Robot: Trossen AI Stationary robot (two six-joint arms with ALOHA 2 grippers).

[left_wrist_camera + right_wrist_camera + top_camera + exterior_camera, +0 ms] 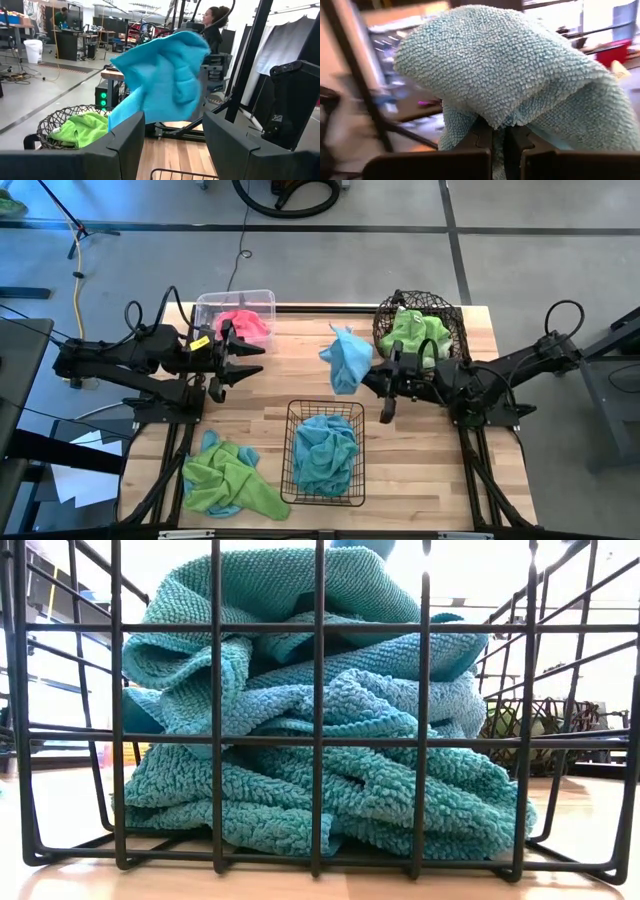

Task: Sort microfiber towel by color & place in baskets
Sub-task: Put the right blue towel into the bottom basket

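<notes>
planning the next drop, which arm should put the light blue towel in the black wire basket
The right arm, most likely. Its right gripper is shut on the light blue microfiber towel, held up just beyond the rectangular black wire-grid basket that already has blue cloth in it. The left gripper is open, empty, near the clear plastic tub.

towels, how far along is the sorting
Done: pink towel in the clear tub, green towel in the round basket, blue towels in the black basket. In hand: right hand grips a blue towel. Left: green pile on the table.
</notes>
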